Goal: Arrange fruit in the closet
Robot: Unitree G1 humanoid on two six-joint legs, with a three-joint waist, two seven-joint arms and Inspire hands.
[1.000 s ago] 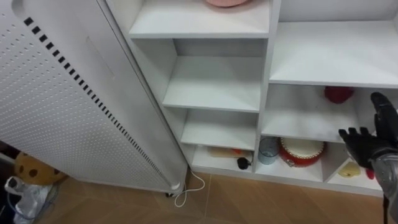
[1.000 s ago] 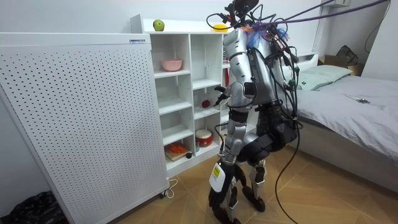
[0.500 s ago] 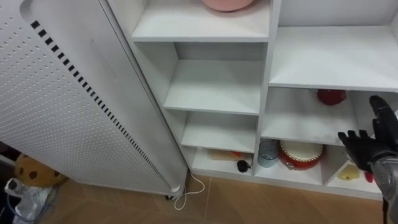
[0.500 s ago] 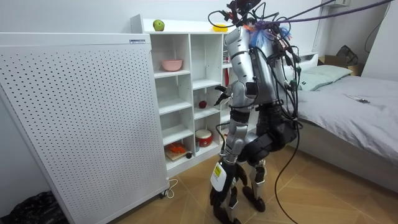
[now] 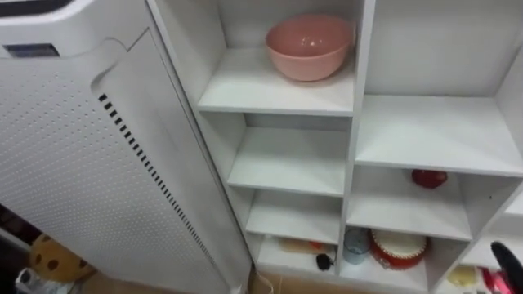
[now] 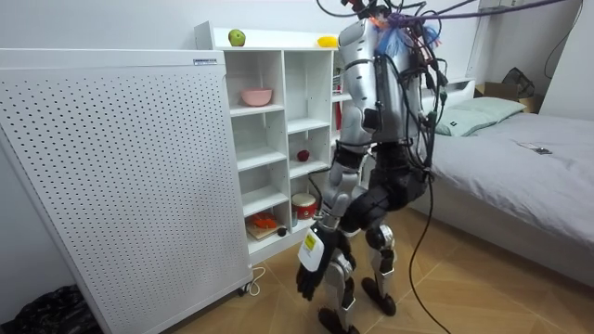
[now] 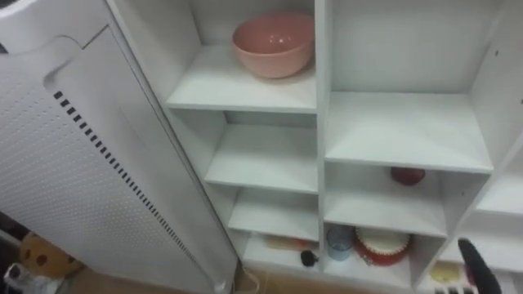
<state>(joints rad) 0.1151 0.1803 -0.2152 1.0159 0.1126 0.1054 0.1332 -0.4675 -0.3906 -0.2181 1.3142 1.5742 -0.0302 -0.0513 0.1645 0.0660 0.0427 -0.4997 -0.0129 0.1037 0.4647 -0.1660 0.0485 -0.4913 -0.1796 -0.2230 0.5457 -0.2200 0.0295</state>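
White closet (image 5: pixel 353 91): red fruit (image 5: pixel 428 177) on middle shelf, well above right hand (image 5: pixel 506 260); finger state unclear.

Matt black, rubbery-looking covering is seen on the right hand (image 5: pixel 508 263). Above it and to its left, the closet (image 5: pixel 353 147) is shown in smooth white board with a faint satin sheen. High up to the hand's left, a pink bowl (image 5: pixel 310 45) is caught glossy and smooth, ceramic or plastic not to be told. Above the hand, a little left, 1 dark red fruit (image 5: pixel 429 178) is shown with a shiny skin. Far to its left, a white panel (image 5: pixel 73 180) is seen matt, pierced with rows of small holes. Under the hand, wood-look flooring (image 6: pixel 483 297) is lit with a soft shine.
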